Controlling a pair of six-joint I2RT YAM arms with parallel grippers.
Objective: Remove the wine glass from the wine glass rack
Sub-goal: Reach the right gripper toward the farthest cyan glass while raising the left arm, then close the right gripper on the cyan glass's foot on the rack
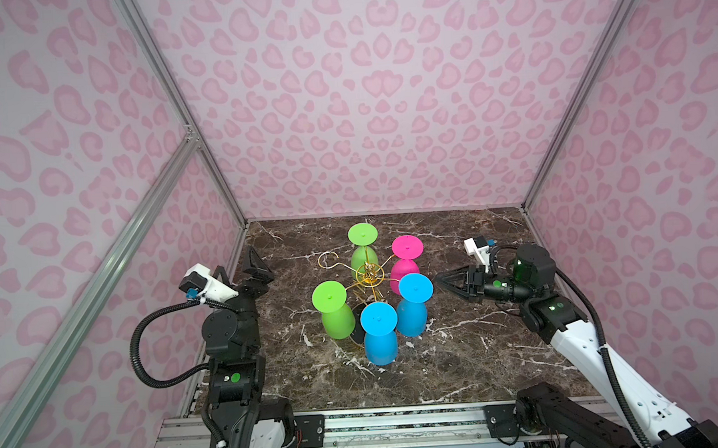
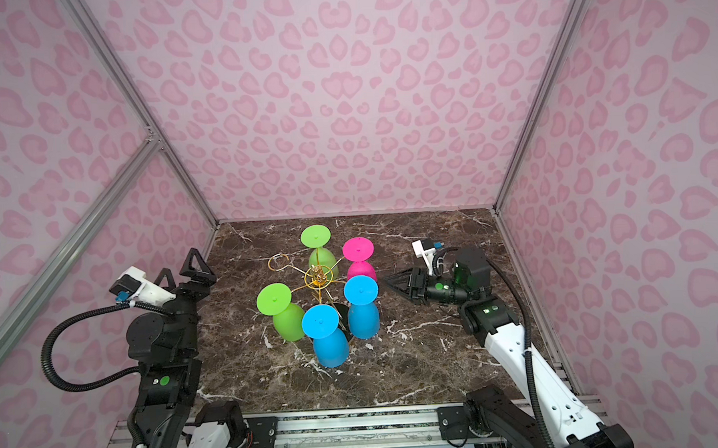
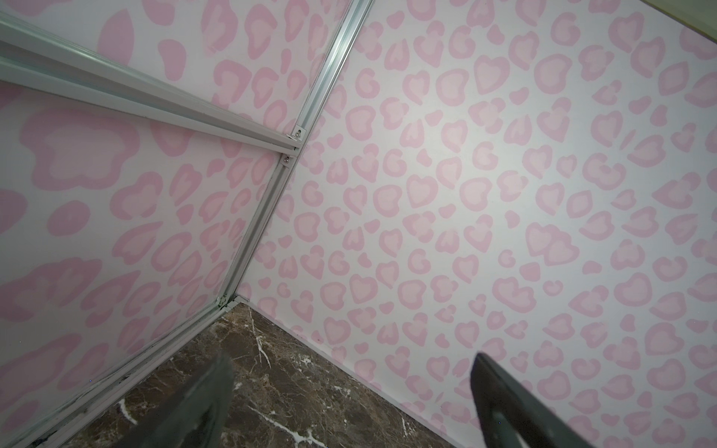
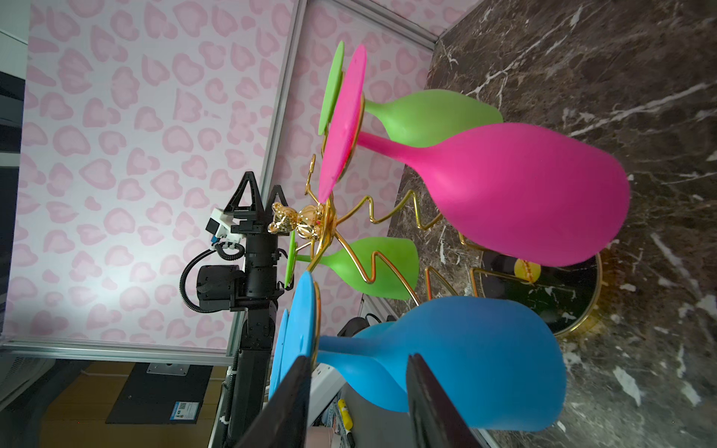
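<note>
Because the blue wine glass (image 1: 413,308) looks light and slick, the right hand (image 1: 438,278), partly open and empty, should pinch its stem.

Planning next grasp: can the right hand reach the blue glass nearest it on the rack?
Likely yes. The right hand points at that blue glass with nothing between them; in the wrist view its fingers frame the stem. The pink glass hangs close beside.

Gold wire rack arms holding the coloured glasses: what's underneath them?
A round black gold-rimmed base on the brown marble tabletop. The pink wine glass and a blue wine glass cover part of it.
</note>
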